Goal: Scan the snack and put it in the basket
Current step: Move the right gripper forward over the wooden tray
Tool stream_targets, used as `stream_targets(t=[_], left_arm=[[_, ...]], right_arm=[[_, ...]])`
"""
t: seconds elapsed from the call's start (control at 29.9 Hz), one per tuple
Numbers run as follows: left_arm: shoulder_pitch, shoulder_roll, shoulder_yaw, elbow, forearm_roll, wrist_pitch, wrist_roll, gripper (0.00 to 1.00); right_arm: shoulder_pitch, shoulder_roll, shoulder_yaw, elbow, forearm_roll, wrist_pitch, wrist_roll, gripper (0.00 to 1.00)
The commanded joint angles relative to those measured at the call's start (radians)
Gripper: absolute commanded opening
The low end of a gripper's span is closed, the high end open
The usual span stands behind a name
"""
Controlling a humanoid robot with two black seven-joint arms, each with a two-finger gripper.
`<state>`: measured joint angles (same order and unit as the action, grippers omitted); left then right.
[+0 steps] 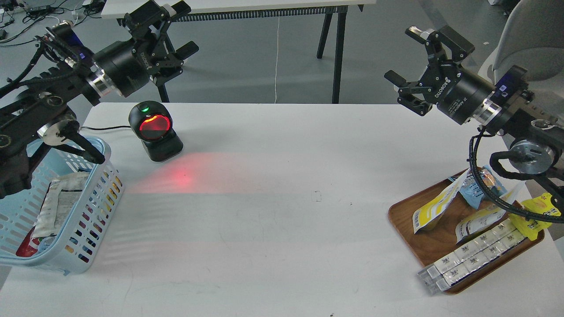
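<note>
A white-and-yellow snack pouch [434, 209] lies tilted on the brown wooden tray [434, 248] at the right front. A second pouch of the same kind [478, 221] lies beside it. The light blue basket [102, 154] stands at the table's left edge, with a flat white pouch with dark text [57, 204] inside. My left gripper [183, 28] hangs open and empty above the table's far left, behind the scanner. My right gripper [405, 57] is open and empty, high above the far right, well back from the tray.
A black barcode scanner [154, 127] with a glowing red window stands at the far left and casts red light on the table. The tray also holds a light blue packet [473, 189], a yellow packet [535, 215] and a long clear-wrapped box [473, 255]. My right arm's cable hangs over the tray.
</note>
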<state>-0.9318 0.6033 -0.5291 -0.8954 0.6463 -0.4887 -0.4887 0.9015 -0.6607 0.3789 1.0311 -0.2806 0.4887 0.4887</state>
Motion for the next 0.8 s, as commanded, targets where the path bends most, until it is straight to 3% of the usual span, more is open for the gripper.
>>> stream_targets(t=[0.0, 0.3, 0.47, 0.77], left_arm=[[0.005, -0.003, -0.032, 0.009, -0.081, 0.0, 0.0, 1.0], [0.008, 0.003, -0.019, 0.027, -0.091, 0.0, 0.0, 1.0], [0.007, -0.005, 0.018, 0.027, -0.083, 0.0, 0.0, 1.0], [0.005, -0.02, 0.021, 0.03, -0.011, 0.0, 0.0, 1.0]], right_arm=[[-0.001, 0.0, 0.0, 0.0, 0.0, 0.0, 0.0, 0.99], [0.008, -0.005, -0.003, -0.003, -0.032, 0.0, 0.0, 0.99], [0.117, -0.016, -0.069, -0.011, -0.332, 0.0, 0.0, 0.99], [0.46, -0.072, -0.363, 0.07, -0.739, 0.0, 0.0, 0.99]])
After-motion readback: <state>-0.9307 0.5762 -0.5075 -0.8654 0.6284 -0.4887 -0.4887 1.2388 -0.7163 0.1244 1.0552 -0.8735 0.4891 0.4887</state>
